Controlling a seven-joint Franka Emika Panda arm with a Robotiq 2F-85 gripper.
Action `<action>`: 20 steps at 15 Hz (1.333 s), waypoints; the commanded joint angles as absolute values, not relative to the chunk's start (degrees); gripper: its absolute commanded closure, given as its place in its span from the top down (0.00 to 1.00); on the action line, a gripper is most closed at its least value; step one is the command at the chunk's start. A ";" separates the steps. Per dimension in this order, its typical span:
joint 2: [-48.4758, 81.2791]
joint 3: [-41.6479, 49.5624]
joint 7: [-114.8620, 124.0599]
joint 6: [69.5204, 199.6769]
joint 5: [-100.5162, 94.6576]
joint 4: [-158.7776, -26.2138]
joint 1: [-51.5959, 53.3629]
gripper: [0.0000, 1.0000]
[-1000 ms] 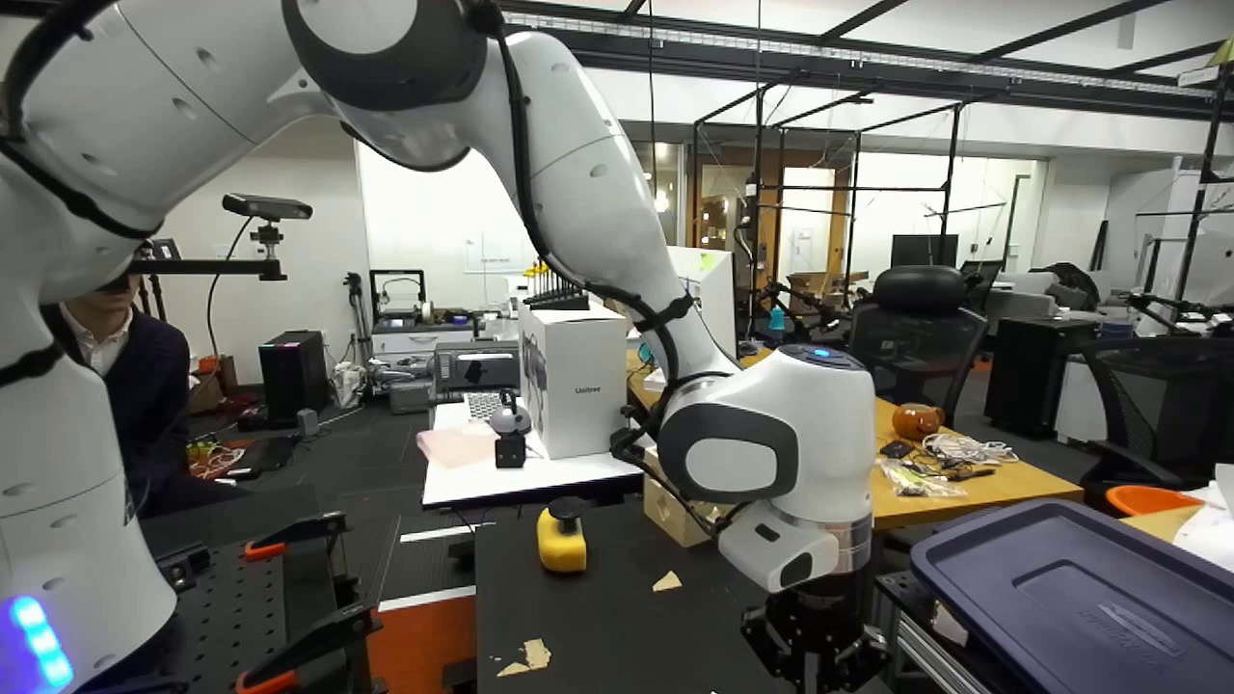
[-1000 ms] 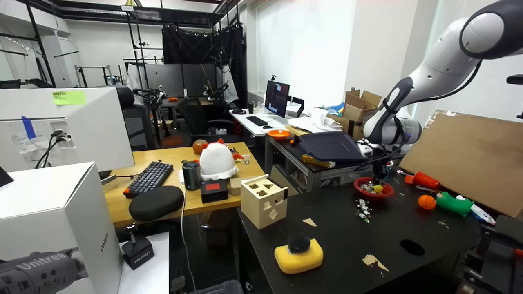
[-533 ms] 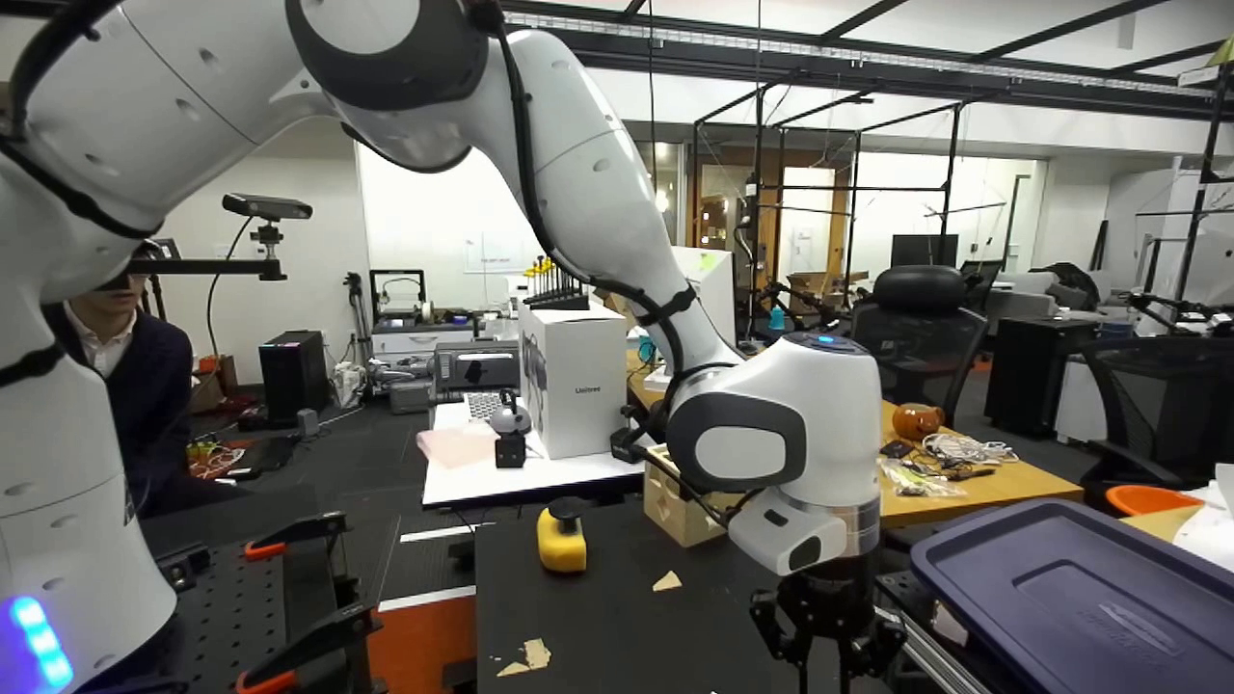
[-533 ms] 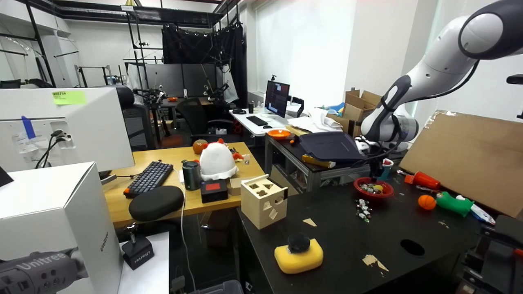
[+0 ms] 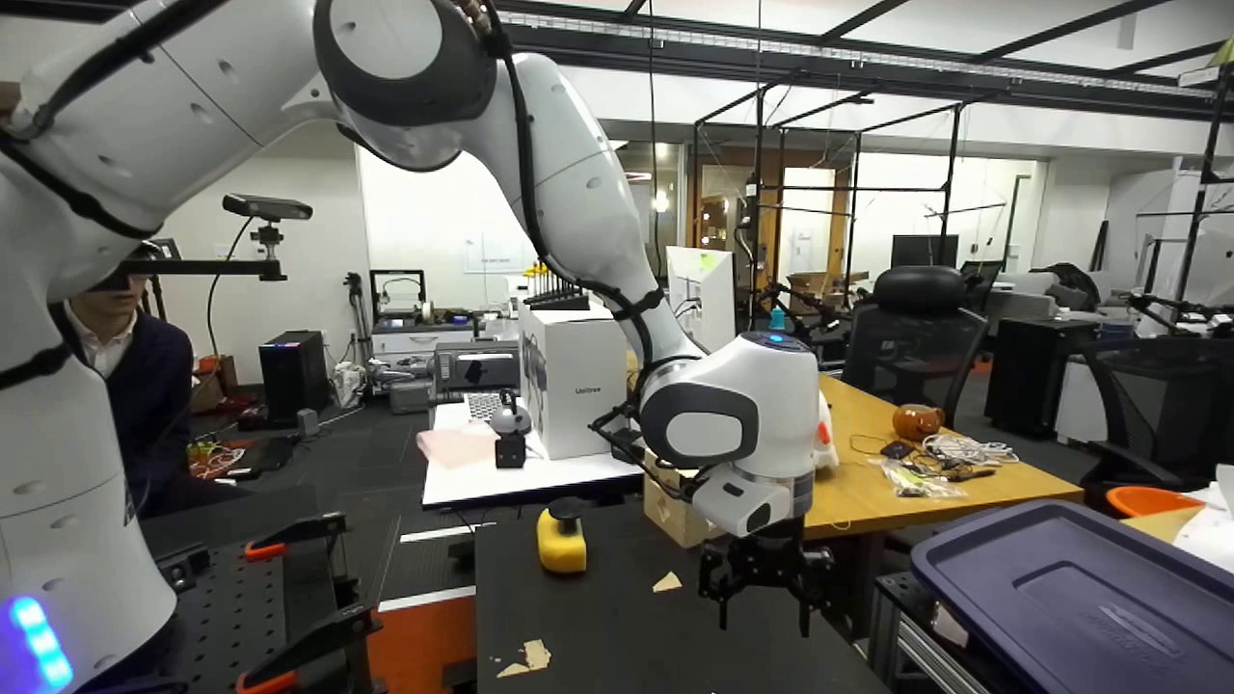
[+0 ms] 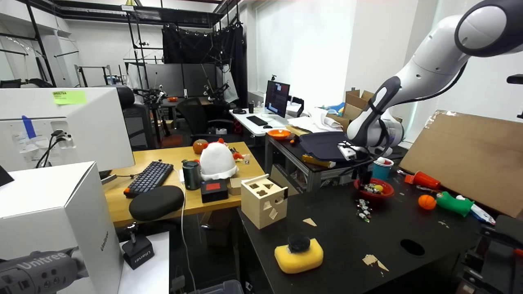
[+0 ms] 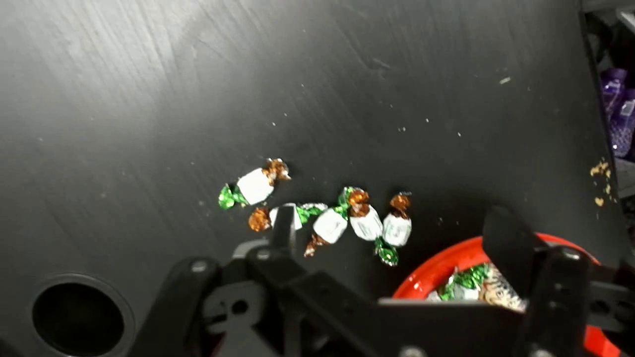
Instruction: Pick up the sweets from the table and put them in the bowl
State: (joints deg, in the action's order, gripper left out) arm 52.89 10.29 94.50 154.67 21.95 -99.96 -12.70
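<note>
Pale glare streaks the table (image 7: pixel 163 94); the tool (image 7: pixel 395 229) seems slightly blurred.

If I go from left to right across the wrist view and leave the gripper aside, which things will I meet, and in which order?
Round hole → loose sweets in their wrappers → red bowl → purple items at the picture's right edge.

Tall white cardboard box (image 5: pixel 578 386) is showing "Unitree" in both exterior views. In an exterior view, near left: grey cylindrical plastic device (image 6: pixel 41 271) is also reading "Unitree"; black cube-shaped mount (image 6: pixel 138 252) to its right is carrying "Ulanzi". Bright green sticky note (image 6: pixel 69 97) on large white monitor (image 6: pixel 94 130) is bearing unclear handwriting. Dark blue plastic lid (image 5: pixel 1080 598), right, is carrying lettering too blurred to read.
</note>
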 commanded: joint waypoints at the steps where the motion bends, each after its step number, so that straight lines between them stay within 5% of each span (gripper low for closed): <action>1: 50.01 5.56 87.64 154.76 24.34 -103.34 -15.77 1.00; 9: 51.15 -3.45 72.14 152.14 37.98 -105.52 -24.34 1.00; 20: 51.89 2.92 70.32 150.19 49.65 -109.42 -19.09 1.00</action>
